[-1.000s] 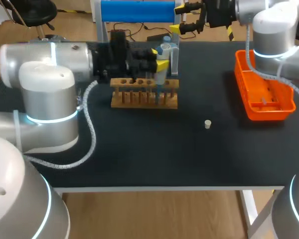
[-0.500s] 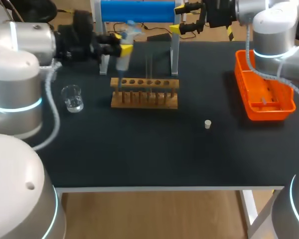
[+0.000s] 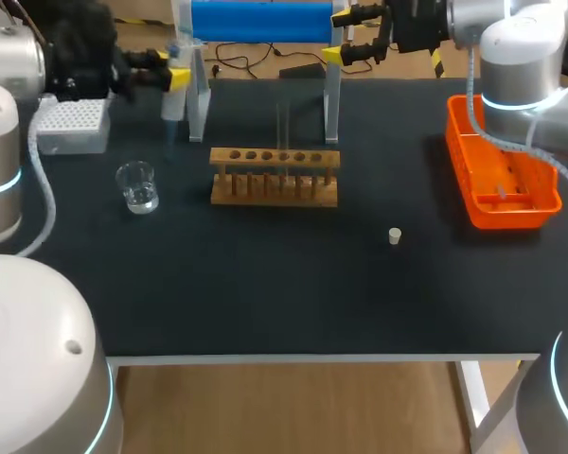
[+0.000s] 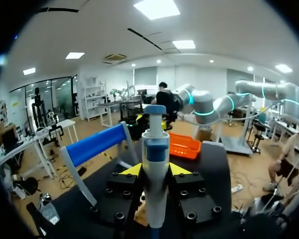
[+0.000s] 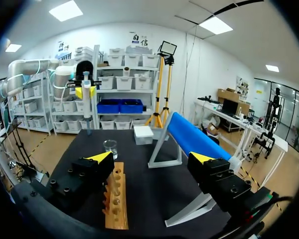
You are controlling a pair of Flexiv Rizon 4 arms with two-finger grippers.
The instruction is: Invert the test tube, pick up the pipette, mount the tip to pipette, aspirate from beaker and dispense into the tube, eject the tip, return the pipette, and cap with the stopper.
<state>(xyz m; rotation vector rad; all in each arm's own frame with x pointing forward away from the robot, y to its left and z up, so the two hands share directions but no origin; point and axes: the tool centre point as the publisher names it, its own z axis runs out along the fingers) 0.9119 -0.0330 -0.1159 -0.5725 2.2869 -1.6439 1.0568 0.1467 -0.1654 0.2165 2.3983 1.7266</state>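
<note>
1. Left claw (image 3: 173, 78) is clamped on the pipette (image 3: 173, 97). In the left wrist view, the yellow-tipped fingers (image 4: 132, 170) press the white and blue body (image 4: 154, 164) from both sides, and it stands upright between them.
2. Measured from the wooden rack (image 3: 275, 177), this claw and the pipette hang above the table (image 3: 293, 284), past the rack's left end and on its far side.
3. In the right wrist view, the pipette (image 5: 86, 102) hangs point down from the left claw (image 5: 85, 92), well beyond the rack (image 5: 117, 199).
4. Right claw (image 3: 336, 36) is spread wide with nothing between its fingers (image 5: 99, 157). It hangs beyond the rack's far side, towards its right end.
5. Beaker (image 3: 137, 186) stands just off the rack's left end, nearer the rack than the pipette is.
6. Tip box (image 3: 71, 125) lies further out past that same end, beyond the beaker.
7. Clear test tube (image 3: 284, 128) stands upright near the rack's middle.
8. Stopper (image 3: 395, 235) lies off the rack's right end, on its near side.
9. Orange tray (image 3: 459, 180) sits well beyond that end.
</note>
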